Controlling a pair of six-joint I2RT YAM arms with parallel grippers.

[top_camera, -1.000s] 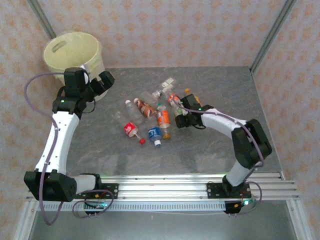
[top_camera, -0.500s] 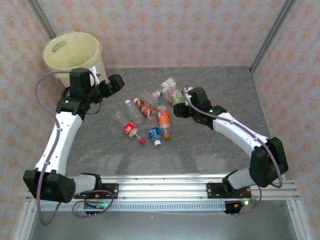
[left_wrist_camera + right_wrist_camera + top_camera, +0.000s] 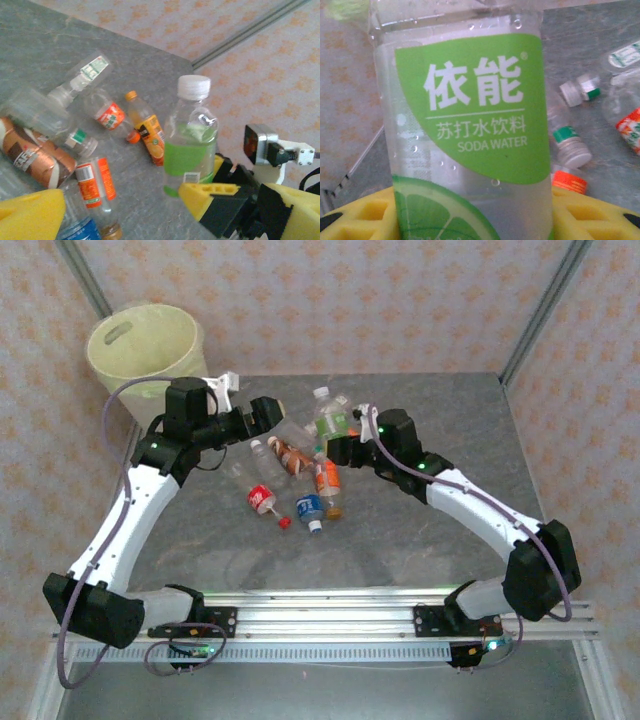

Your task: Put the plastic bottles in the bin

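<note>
**Right arm has a green soda bottle; left arm empty**

Right gripper: clamped on the lower body of a green-label bottle. In the right wrist view its yellow pads sit on either side of the bottle's base. The bottle is upright, white cap at 12 o'clock, and held clear of the table. The label reads "SODA WATER". It is a clear bottle, seemingly with some liquid inside.

Left gripper: jaws spread wide, nothing between them. One yellow pad shows at the lower left of its own camera. In the top view it sits at 9 o'clock of the held bottle, near it but apart.

Loose bottles lie on the table in a cluster at 6 to 7 o'clock of the held one:
- brown-label bottle
- orange-label bottle
- blue-label bottle
- red-label bottle

The clear ones between these are hard to separate.

Bin: at 10 o'clock of the table's far left corner, well apart from the held bottle. The contents of its pale yellow bag cannot be made out.
</note>
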